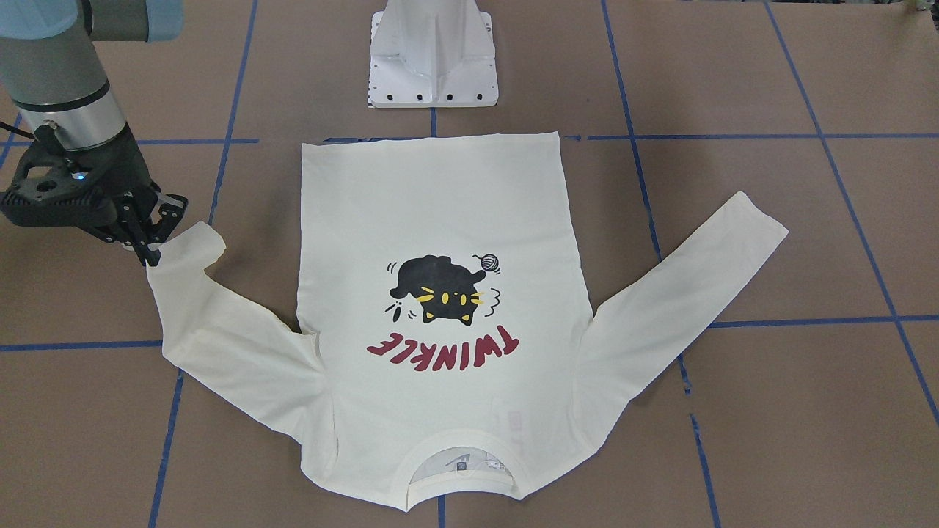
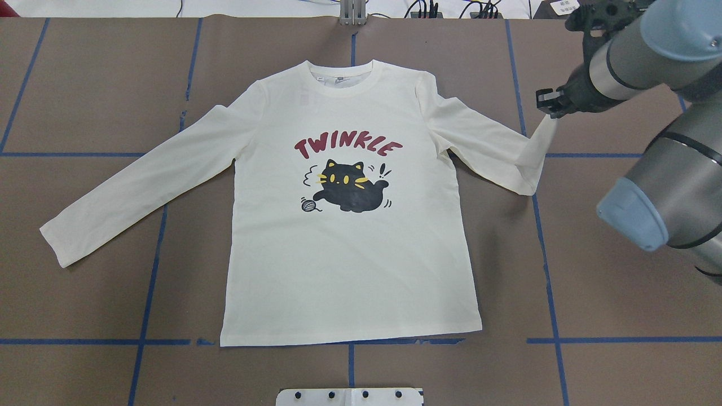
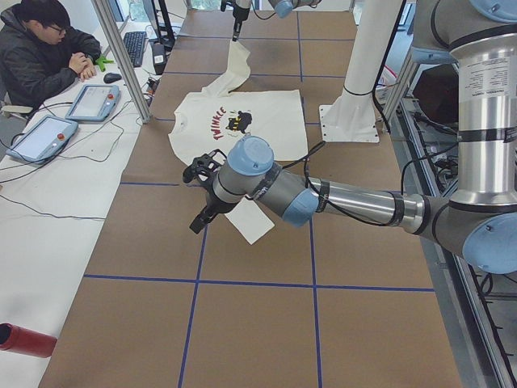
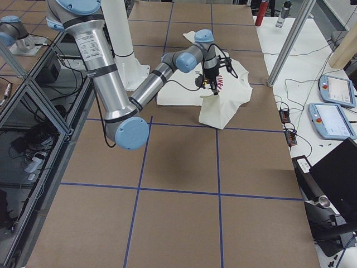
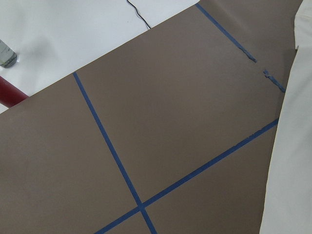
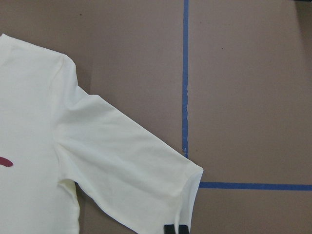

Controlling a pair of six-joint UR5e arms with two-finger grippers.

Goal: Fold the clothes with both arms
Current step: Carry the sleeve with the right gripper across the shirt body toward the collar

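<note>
The cream shirt (image 2: pixel 350 254) lies flat and print-up on the brown table, with the black cat and red "TWINKLE" lettering showing. My right gripper (image 2: pixel 550 108) is shut on the cuff of the sleeve on the robot's right and holds it lifted, so that sleeve (image 2: pixel 491 149) bends upward. In the front-facing view the same gripper (image 1: pixel 150 246) pinches that cuff. The other sleeve (image 2: pixel 141 186) lies straight out on the table. My left gripper (image 3: pixel 202 217) shows only in the exterior left view, hovering off to the side of that sleeve's cuff end. It is open.
The white base mount (image 1: pixel 433 59) stands just past the shirt's hem. Blue tape lines (image 2: pixel 149 282) grid the table. A person (image 3: pixel 40 56) sits at a side desk with teach pendants (image 3: pixel 93 101). A red bottle (image 3: pixel 24 339) lies at the table's near-left edge.
</note>
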